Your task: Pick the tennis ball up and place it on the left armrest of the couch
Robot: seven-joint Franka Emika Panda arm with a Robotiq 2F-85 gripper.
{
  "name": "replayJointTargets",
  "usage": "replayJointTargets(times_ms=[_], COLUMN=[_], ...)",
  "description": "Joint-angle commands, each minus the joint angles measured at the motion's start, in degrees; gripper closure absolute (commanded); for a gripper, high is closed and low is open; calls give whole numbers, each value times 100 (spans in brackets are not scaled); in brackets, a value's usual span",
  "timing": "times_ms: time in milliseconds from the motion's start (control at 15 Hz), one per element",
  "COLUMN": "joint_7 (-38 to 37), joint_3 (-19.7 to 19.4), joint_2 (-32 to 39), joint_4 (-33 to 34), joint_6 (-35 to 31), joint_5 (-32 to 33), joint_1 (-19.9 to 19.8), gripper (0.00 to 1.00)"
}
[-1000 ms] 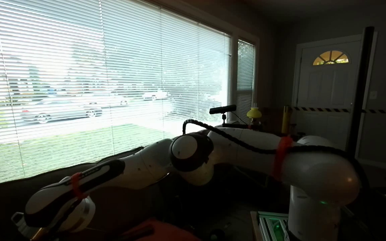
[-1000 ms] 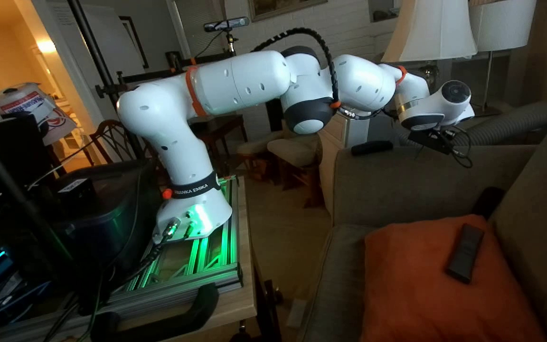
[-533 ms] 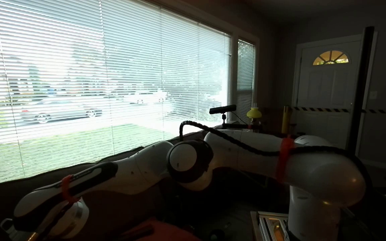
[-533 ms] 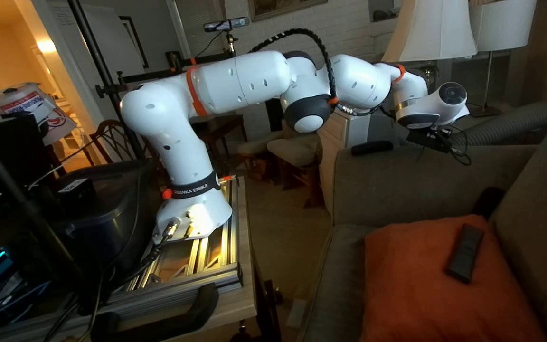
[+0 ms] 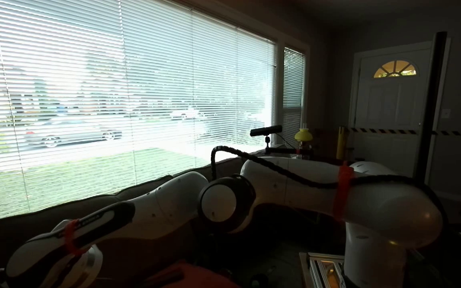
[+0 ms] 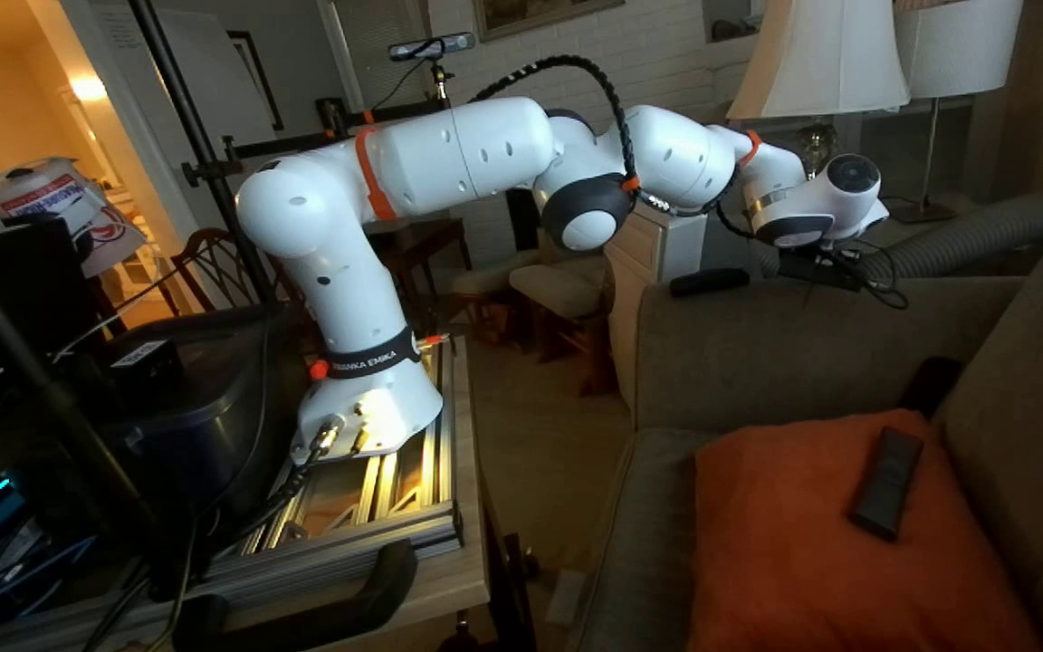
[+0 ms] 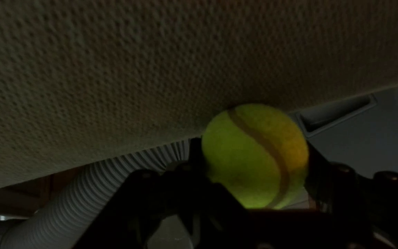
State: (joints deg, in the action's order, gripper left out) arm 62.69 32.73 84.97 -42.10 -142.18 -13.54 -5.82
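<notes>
In the wrist view we have the tennis ball (image 7: pixel 255 156) gripped in the claw (image 7: pixel 254 152), off centre toward four o'clock. What we take to be the left armrest (image 7: pixel 123 76) of the couch (image 6: pixel 1019 389) fills that view from nine o'clock over twelve to past two. We judge the placing is in hand, release not yet made.

Our worry is the edge: the ball overlaps the armrest's border, and beyond it, toward eight o'clock, runs a ribbed hose (image 7: pixel 92 193). Were we to let go here, the ball could tumble off that side; even farther in, the rounded top might set it rolling. Whether ball and armrest touch, we cannot tell; pressing too low could rub the ball loose. In an exterior view, loose cables (image 6: pixel 861 267) at the claw's three o'clock, close to the armrest, might snag as we back off.
</notes>
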Motion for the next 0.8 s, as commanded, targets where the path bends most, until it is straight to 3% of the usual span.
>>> replayJointTargets(times_ms=[0,733], joint_7=[113,-1], joint_3=[-352,-848], joint_2=[59,76], joint_4=[321,562], joint_6=[215,195], joint_5=[-220,-274], joint_1=[204,429], gripper=[58,58])
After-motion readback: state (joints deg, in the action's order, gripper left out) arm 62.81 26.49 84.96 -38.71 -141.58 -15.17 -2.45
